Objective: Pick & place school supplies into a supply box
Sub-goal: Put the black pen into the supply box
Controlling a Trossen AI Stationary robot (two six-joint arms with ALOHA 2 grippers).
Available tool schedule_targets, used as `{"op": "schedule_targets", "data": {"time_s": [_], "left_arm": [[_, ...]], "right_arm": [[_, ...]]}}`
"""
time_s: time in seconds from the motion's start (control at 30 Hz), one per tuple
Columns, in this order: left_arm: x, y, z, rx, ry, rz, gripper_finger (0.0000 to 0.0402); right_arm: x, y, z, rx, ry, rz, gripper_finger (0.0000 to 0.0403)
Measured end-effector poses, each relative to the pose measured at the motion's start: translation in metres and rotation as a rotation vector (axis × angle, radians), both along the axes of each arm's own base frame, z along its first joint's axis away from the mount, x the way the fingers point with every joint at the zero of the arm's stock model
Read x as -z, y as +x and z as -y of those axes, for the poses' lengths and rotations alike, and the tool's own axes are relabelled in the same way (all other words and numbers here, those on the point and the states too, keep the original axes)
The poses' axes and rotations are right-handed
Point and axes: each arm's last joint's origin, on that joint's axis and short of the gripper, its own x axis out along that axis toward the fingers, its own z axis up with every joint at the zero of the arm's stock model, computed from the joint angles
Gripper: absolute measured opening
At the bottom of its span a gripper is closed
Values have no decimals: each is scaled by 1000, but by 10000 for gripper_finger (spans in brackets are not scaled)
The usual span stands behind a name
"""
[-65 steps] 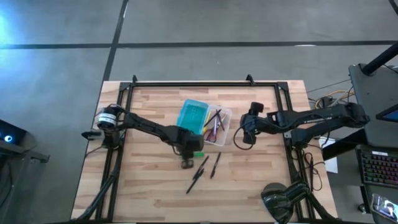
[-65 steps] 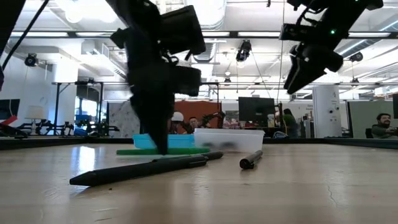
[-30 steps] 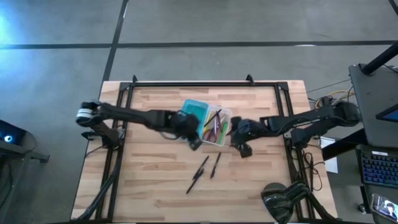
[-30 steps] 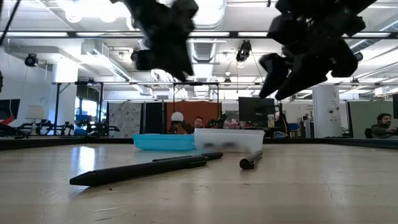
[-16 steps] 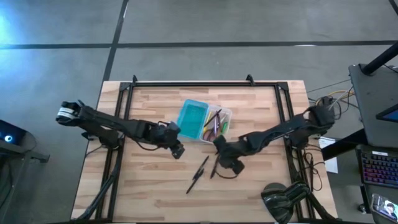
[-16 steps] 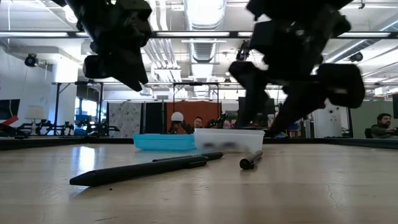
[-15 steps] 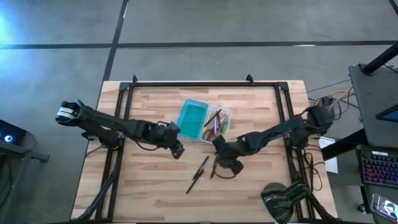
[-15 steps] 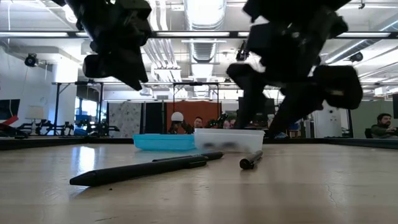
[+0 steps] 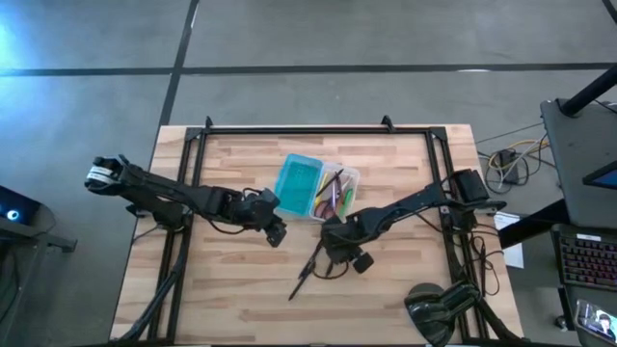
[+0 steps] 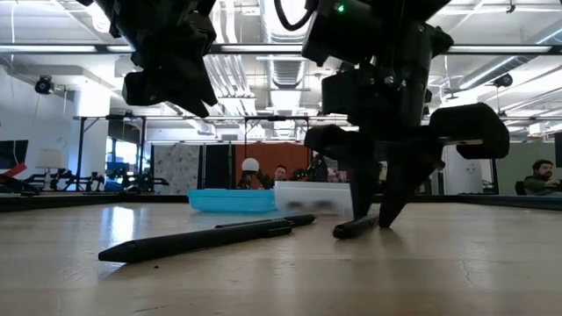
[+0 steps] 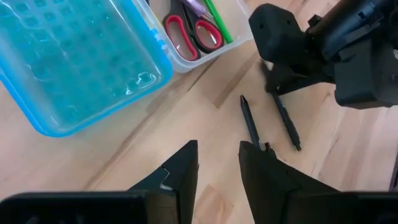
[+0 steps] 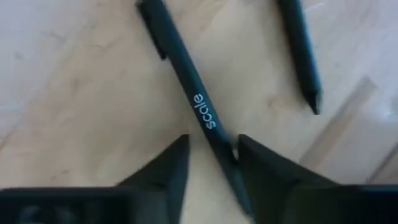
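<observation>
The supply box lies open, teal half (image 9: 300, 179) beside clear half (image 9: 338, 194); the clear half (image 11: 208, 46) holds red-handled scissors (image 11: 193, 34) and coloured pens. Three dark pens lie on the table on the box's near side. My right gripper (image 10: 376, 215) points down, open, with its fingers astride the pen marked "scale" (image 12: 199, 107). The other two pens lie just left of it. My left gripper (image 9: 275, 234) hovers open above the table, left of the pens and near the teal half's near corner. My right gripper comes at the marked pen (image 10: 353, 228) from above, one finger on each side and the fingers across its length. The pen lies flat on the table. Whether a finger (image 12: 264, 171) touches the pen I cannot tell.
Bare wood lies around the pens and along the table's near and left parts (image 9: 222, 289). A black frame (image 9: 318, 129) runs along the table's far edge and sides. People sit in the room (image 10: 544, 175) behind the table.
My right gripper has moved from beside the box toward the table's near left and gone down over the marked dark pen. My left gripper has risen from beside the box and shifted a little to the left.
</observation>
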Motion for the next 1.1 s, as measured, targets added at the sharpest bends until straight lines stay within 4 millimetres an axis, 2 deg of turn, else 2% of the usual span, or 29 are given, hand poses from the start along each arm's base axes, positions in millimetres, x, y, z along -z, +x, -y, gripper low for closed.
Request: {"op": "schedule_targets", "data": {"time_s": [0.1,0.13,0.3,0.37,0.43,0.53,0.67,0.83,0.93,1.0,1.1], "left_arm": [[0,0,0,-9,15,2,101],[0,0,-1,-11,18,3,101],[1,1,-1,-27,43,8,101],[5,1,-1,-21,49,8,101],[11,5,-1,-29,34,25,101],[26,11,2,-41,-32,28,101],[47,27,6,-39,-78,14,101],[61,55,12,-13,-94,-25,101],[62,71,16,13,-87,-33,101],[57,84,16,12,-92,-5,101],[53,96,17,19,-99,-33,101]], "right_arm": [[-1,-2,4,23,14,-23,38],[-3,-3,5,39,16,-29,26],[-34,-27,12,110,-16,-62,18],[-65,-29,16,162,-2,73,17],[-94,-40,26,230,9,170,16],[-110,-51,48,304,-12,241,15],[-112,-53,81,282,-194,269,22],[-88,-44,113,78,-427,164,61],[-76,-39,123,11,-512,104,91],[-71,-40,126,42,-505,106,112],[-82,-37,126,152,-480,192,143]]}}
